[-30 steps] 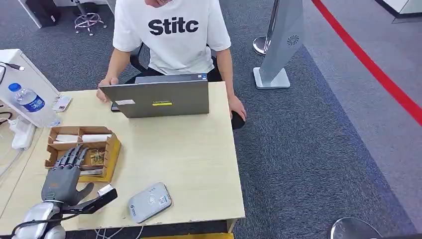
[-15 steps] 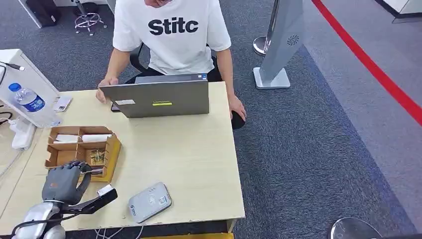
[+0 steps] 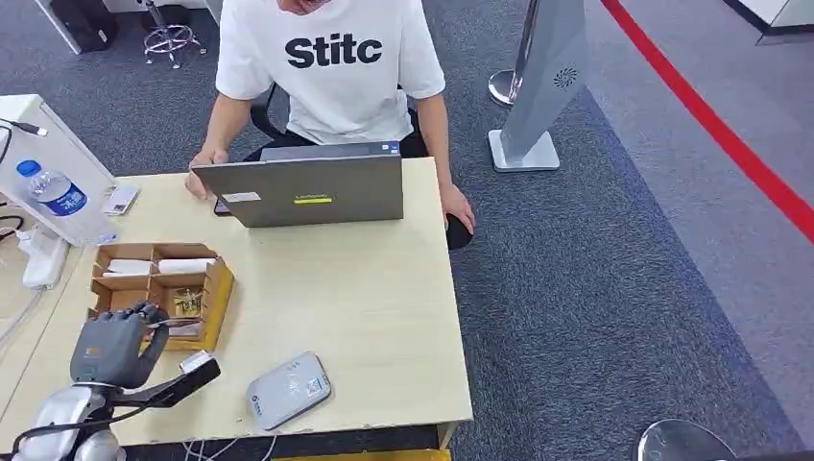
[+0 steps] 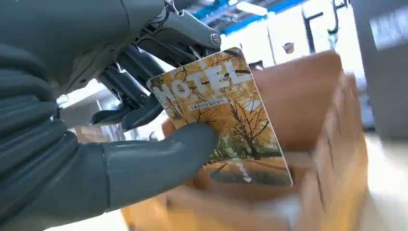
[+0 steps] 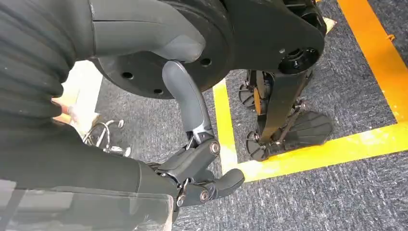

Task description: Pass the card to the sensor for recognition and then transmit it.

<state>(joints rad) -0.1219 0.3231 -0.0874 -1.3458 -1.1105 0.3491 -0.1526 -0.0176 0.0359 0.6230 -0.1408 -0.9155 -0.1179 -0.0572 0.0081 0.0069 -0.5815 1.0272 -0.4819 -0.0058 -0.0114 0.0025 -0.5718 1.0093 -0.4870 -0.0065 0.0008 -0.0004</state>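
Flanking sensor [image 3: 288,390]: box [image 3: 217,293], laptop [image 3: 305,191].

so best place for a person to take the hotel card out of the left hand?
By the free lower half of the hotel card, from the side away from the left hand. Thumb and fingers pinch its printed upper part; the rest sticks out over the cardboard box.

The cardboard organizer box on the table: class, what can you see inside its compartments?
In the box, the far compartments hold white items. The left robot hand pinches a hotel card over the near side, hiding what lies beneath it.
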